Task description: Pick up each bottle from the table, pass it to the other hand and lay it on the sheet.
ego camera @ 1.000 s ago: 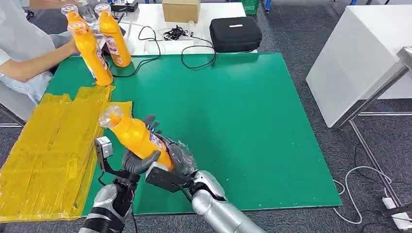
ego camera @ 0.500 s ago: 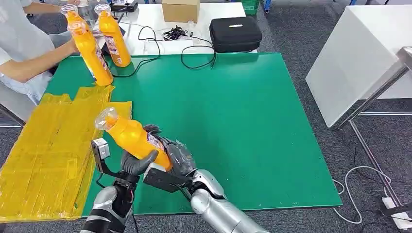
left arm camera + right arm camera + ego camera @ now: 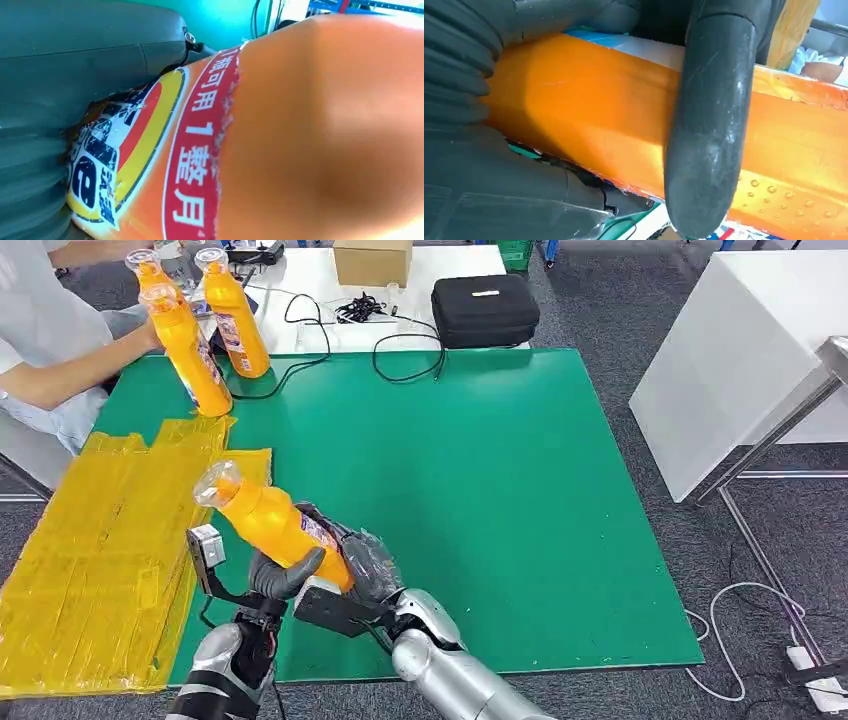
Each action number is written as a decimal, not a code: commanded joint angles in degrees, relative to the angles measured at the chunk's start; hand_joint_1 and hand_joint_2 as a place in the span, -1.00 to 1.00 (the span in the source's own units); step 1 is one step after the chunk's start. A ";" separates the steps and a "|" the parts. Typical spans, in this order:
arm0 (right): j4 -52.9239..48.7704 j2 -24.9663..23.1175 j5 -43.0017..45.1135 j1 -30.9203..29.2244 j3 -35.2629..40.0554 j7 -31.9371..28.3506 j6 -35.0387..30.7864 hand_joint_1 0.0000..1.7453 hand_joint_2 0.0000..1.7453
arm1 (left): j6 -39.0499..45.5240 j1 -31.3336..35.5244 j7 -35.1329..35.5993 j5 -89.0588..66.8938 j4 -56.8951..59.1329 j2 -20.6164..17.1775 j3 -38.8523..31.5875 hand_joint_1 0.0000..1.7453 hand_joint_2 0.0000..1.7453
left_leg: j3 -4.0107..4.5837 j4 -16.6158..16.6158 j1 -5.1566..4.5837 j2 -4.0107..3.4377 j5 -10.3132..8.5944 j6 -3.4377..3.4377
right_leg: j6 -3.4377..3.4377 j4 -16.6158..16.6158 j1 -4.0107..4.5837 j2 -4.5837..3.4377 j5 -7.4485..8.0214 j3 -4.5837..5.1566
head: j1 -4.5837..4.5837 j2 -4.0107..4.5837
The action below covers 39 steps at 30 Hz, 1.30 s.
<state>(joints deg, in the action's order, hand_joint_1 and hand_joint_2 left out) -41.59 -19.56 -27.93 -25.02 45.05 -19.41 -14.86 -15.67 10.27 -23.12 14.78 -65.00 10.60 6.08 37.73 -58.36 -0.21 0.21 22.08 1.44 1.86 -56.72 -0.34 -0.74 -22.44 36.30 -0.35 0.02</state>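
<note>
Head view: an orange bottle [image 3: 272, 523] with a clear cap and a red-yellow label is clasped tilted by both left hand [image 3: 282, 575] and right hand [image 3: 362, 565].

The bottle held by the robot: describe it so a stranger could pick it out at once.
Find the green table, then its near left edge beside the yellow sheet. The orange bottle there lies tilted in both hands, unlike the upright bottles at the far corner.
</note>
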 commanded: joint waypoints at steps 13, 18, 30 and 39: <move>-42.73 9.16 -1.63 13.40 -10.62 -0.82 3.01 -1.00 -1.00 | 27.98 3.04 -4.25 -23.21 -5.87 0.30 -9.19 1.00 1.00 | -0.15 -0.04 0.04 0.05 0.13 -0.08 | -0.02 -0.01 0.05 0.08 -0.10 -0.19 | -0.02 0.00; -45.66 9.95 -2.26 15.19 -12.86 -1.47 1.83 -1.00 -1.00 | 27.90 2.98 -4.50 -23.48 -4.62 0.07 -11.30 1.00 1.00 | -0.15 0.03 0.09 0.40 0.06 -0.13 | -0.11 0.07 0.06 0.36 -0.19 -0.23 | -0.02 0.00; -55.12 12.61 5.79 19.59 -22.71 -4.15 1.46 -1.00 1.00 | 55.67 10.11 10.00 -86.33 5.71 -9.95 -5.36 1.00 1.00 | -0.25 0.05 0.10 0.36 0.07 -0.22 | -0.15 0.05 0.09 0.45 -0.19 -0.32 | -0.04 0.00; -53.58 13.33 8.30 18.46 -22.57 -5.13 2.44 -1.00 1.00 | 51.15 19.66 22.19 -104.34 27.89 -16.05 1.48 1.00 1.00 | -0.54 0.06 0.21 0.16 0.15 -0.34 | -0.21 0.08 0.18 0.34 -0.22 -0.56 | 0.00 0.00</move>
<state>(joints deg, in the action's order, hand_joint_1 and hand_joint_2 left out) -95.34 -8.74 -19.85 -5.66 23.91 -24.39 -12.81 38.73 20.87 -5.94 -85.77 -56.73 0.46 0.22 37.69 -58.36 -0.03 0.20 22.06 1.22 1.71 -56.72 -0.23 -0.65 -22.44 36.32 -0.35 0.02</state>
